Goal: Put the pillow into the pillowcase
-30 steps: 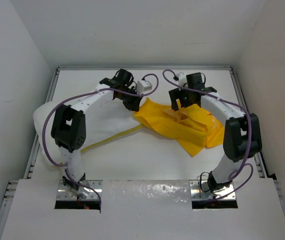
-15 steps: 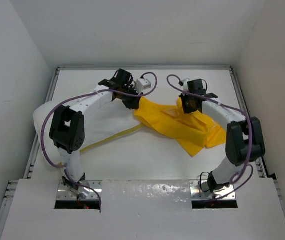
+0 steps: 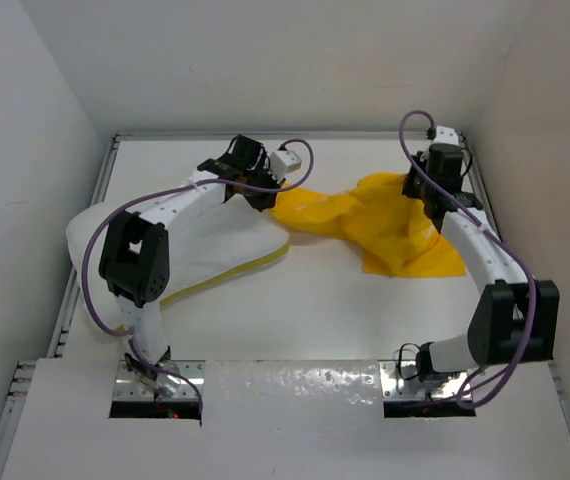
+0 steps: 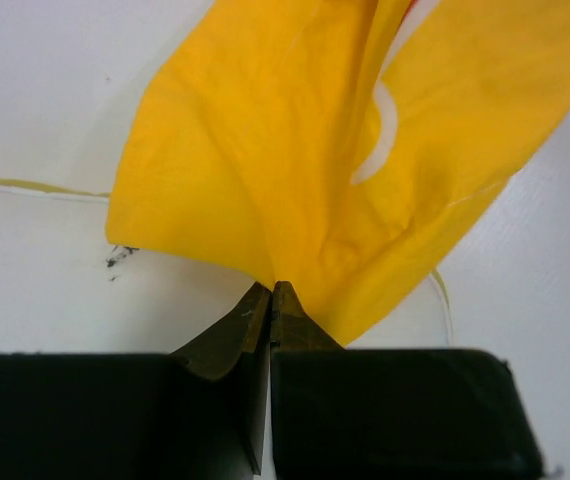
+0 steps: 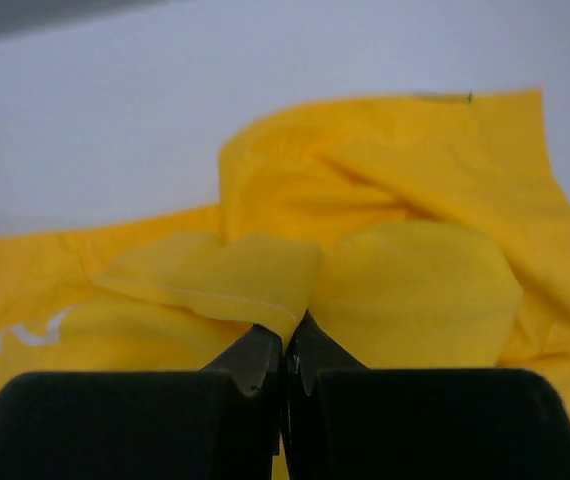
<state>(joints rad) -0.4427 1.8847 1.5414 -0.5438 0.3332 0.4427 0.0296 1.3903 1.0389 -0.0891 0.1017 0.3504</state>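
pillowcase (image 3: 405, 235): thin yellow cloth, looking matt, wrinkling
pillow (image 3: 223, 252): white cloth, looking matt and soft
table (image 3: 315, 310): white, smooth, showing dull sheen
base plates (image 3: 190, 373): bare metal, glinting

Taking 12 o'clock as the far edge of the surface (image 3: 325, 310) in the overhead view, the pillow (image 3: 220, 250) lies on it at 9 o'clock. Its right corner reaches in toward the centre. The pillowcase (image 3: 390, 225) lies to the pillow's right, spread from about 12 o'clock round to 2 o'clock. Its left end is right at the pillow's far right corner; whether it touches cannot be told. The left fingers (image 3: 263, 200) sit at 11 o'clock, just behind the pillow's far edge, with the pillowcase's left corner between their tips. The right fingers (image 3: 432, 192) sit at 2 o'clock, over the pillowcase's far right part, with a fold of it between their tips. The pillowcase runs across between the two.
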